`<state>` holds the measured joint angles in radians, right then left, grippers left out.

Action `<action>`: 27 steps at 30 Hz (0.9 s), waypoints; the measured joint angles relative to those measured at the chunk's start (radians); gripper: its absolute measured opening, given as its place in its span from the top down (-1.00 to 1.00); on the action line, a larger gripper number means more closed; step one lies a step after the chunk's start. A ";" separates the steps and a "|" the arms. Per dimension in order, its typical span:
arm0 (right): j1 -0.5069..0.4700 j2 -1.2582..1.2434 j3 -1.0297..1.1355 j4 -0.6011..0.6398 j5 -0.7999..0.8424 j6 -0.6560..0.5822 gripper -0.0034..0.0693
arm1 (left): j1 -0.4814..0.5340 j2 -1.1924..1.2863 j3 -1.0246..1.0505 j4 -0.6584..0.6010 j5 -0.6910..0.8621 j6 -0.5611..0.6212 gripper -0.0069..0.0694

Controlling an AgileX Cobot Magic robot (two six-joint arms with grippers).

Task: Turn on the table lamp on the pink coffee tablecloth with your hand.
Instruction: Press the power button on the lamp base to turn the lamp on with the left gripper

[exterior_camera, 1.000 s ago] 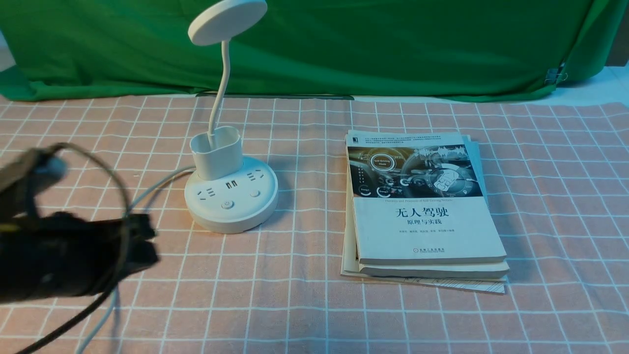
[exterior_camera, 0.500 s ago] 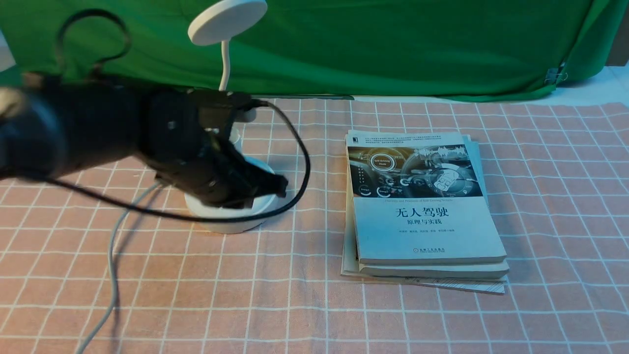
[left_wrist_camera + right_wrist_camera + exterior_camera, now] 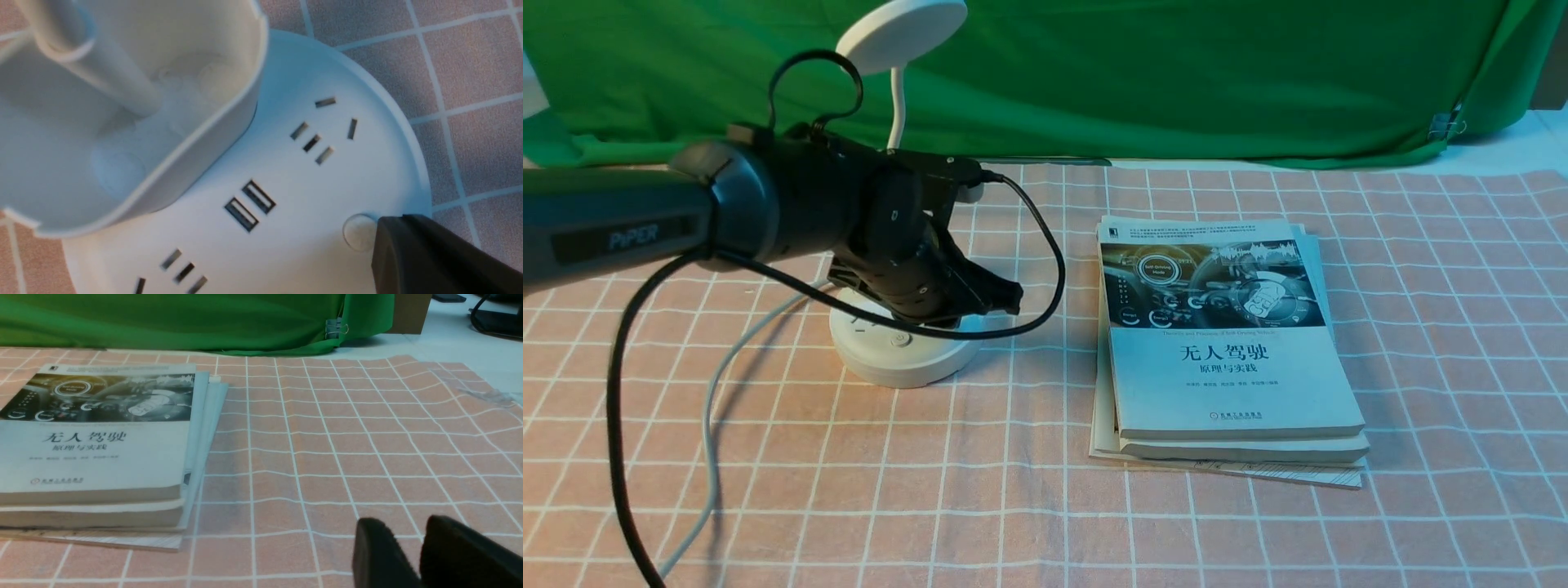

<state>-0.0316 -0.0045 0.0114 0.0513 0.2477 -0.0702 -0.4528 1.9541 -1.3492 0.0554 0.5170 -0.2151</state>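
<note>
The left claw (image 3: 1009, 299), tips looking pressed together, hangs over the base of the lamp (image 3: 905, 359) on the pink tablecloth (image 3: 1013, 490), with the small round button (image 3: 358, 237) near the base's rim right at its tip, so probably just a short push down.

The pink cloth (image 3: 1013, 490) carries the lamp (image 3: 907, 359) left of centre, its cord (image 3: 709, 425) trailing to the near left corner, a stack of books (image 3: 1233, 384) right of centre, and a green cloth (image 3: 1176, 73) along the far edge.
</note>
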 joint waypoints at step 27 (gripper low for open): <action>0.000 0.000 0.000 0.000 0.000 0.000 0.25 | 0.005 0.044 0.022 0.008 -0.066 -0.093 0.81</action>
<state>-0.0316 -0.0045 0.0114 0.0513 0.2477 -0.0702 -0.4475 1.9986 -1.3274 0.0629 0.4513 -0.3084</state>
